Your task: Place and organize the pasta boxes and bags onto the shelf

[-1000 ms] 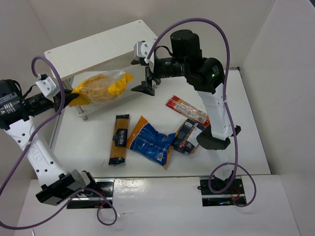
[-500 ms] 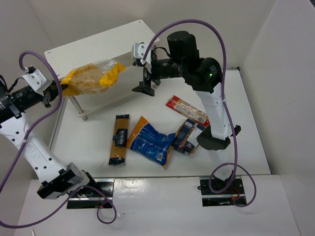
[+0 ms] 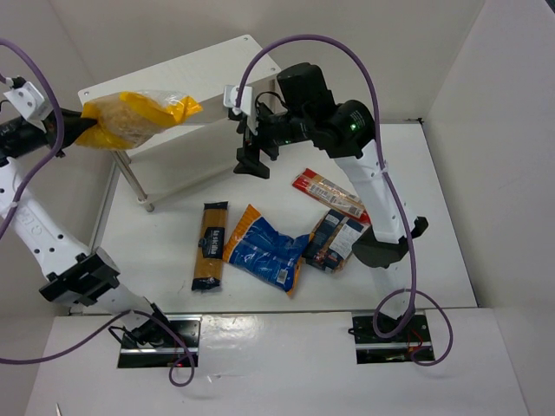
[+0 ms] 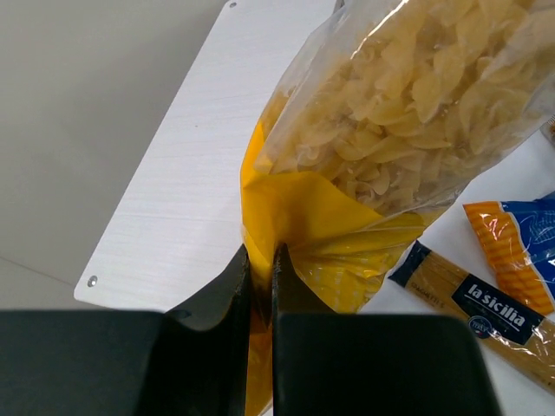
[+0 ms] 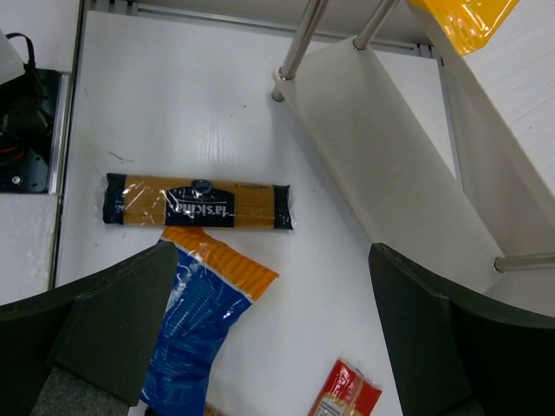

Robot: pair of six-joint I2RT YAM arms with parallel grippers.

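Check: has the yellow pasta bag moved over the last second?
Yes. In the top view the yellow bag, pinched by the left gripper, went up and left, from in front of the shelf to over the left end of its top board.

The bag [image 4: 408, 104] is glossy, crinkled clear-and-yellow plastic film. The shelf [image 4: 186, 186] has matt white wood-grain boards and shiny metal legs [image 5: 301, 36].

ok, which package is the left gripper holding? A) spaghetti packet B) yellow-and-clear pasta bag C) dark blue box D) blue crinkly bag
B: the left gripper is shut on the yellow end of the yellow-and-clear pasta bag, as its wrist view shows.
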